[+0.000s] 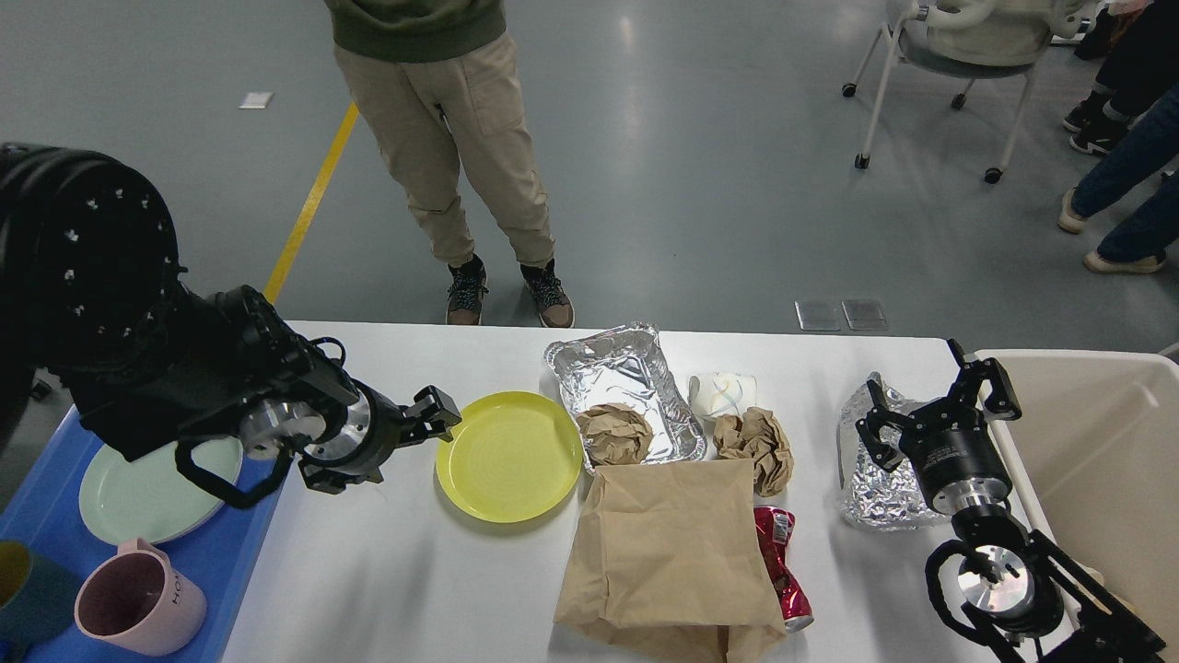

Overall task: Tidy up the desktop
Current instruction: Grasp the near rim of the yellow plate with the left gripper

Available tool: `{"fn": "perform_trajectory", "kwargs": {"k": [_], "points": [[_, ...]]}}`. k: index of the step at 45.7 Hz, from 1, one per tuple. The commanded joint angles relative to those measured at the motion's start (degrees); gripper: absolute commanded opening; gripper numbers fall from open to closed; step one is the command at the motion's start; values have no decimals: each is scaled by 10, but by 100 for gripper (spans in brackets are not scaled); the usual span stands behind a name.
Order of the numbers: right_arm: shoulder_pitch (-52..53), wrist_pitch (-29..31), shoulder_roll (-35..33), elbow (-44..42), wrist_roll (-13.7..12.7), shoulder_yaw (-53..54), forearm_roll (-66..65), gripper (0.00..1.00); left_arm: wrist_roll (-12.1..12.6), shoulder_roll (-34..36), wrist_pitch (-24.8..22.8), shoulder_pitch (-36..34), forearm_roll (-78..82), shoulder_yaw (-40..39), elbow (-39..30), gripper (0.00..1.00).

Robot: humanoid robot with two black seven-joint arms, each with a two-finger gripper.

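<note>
At the far left, a blue plastic tray (pixel 221 552) holds a pale green plate (pixel 138 502), a pink mug (pixel 138 599) and a dark teal cup (pixel 23 589). Our left end effector (pixel 405 447) sits low over the wide white rectangular surface (pixel 368 571), which spans the scene's middle; its fingers are spread apart, holding nothing, just beside the left rim of a round yellow plate (pixel 509 457). Right of the plate, an open foil container (pixel 622 387) holds a crumpled brown paper ball (pixel 614 435). A flat brown paper bag (pixel 668 552) lies nearer, touching a crushed red can (pixel 781 566). Farther back lie another brown paper wad (pixel 757 445) and a white wrapper (pixel 723 394). Our right end effector (pixel 939 405) hangs open above crumpled foil (pixel 875 502). A beige plastic bin (pixel 1096 460) stands at the far right.
</note>
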Motion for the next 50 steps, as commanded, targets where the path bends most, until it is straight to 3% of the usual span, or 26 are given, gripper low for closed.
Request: {"fn": "perform_trajectory", "kwargs": {"k": [1, 7, 29, 50], "points": [[0, 0, 0, 0, 0, 0, 0, 100, 41, 11, 49, 81, -14, -60, 58, 90], [0, 0, 0, 0, 0, 0, 0, 100, 72, 23, 55, 146, -4, -113, 128, 94], [0, 0, 0, 0, 0, 0, 0, 100, 72, 47, 56, 265, 87, -227, 225, 94], [0, 0, 0, 0, 0, -1, 0, 100, 72, 57, 67, 287, 88, -256, 249, 91]]}}
